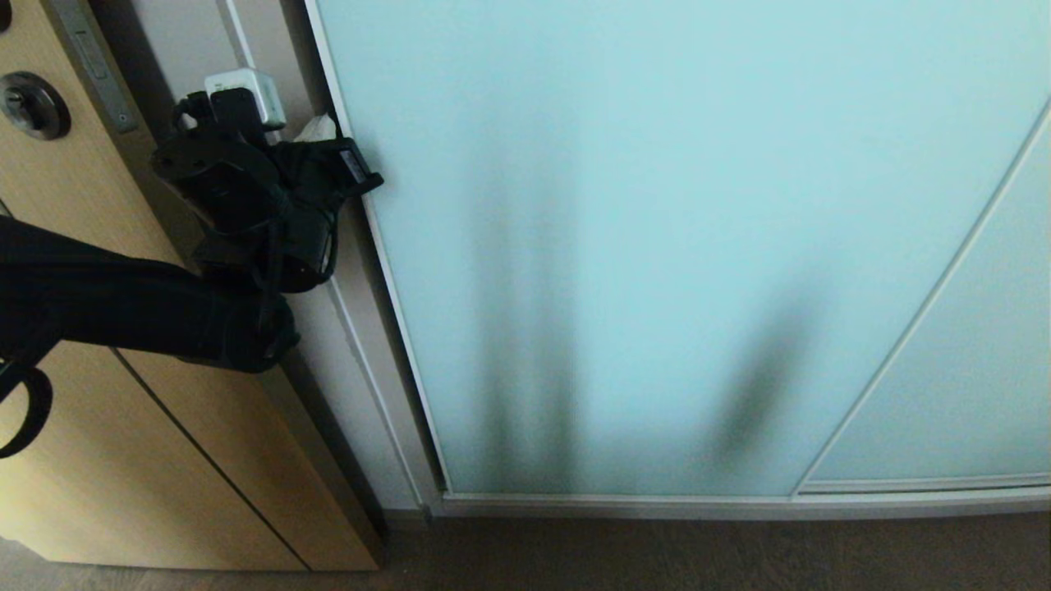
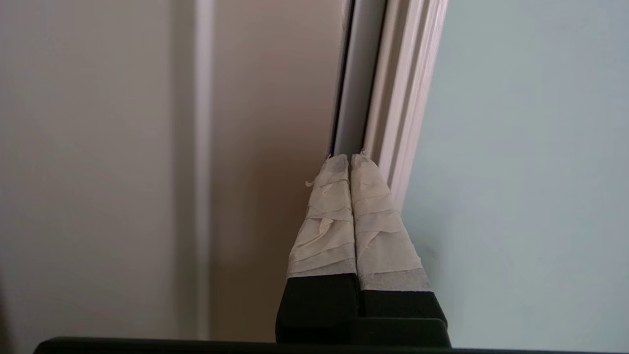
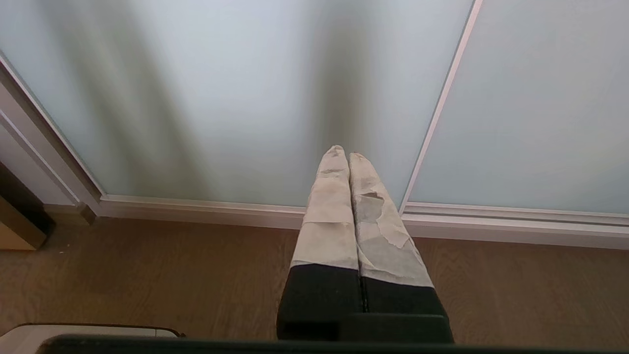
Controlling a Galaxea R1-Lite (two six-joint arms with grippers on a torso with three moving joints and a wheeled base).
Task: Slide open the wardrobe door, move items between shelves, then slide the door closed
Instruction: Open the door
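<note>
The sliding wardrobe door [image 1: 657, 230] is a frosted pale aqua glass panel in a slim white-silver frame, and it stands closed across most of the head view. My left gripper [image 1: 324, 127] is shut, with its taped fingertips [image 2: 350, 160] at the door's left frame edge [image 2: 393, 98], right by the narrow dark gap beside it. Nothing is held between the fingers. My right gripper [image 3: 346, 153] is also shut and empty, hanging low in front of the glass [image 3: 245, 88] above the floor. The items and the shelves are hidden behind the door.
A tan wood-grain door [image 1: 98, 427] with a round black lock [image 1: 33, 105] stands at the left, behind my left arm. A white wall strip [image 1: 345, 361] separates it from the wardrobe. Brown floor [image 3: 147, 275] runs along the bottom track [image 3: 491, 226].
</note>
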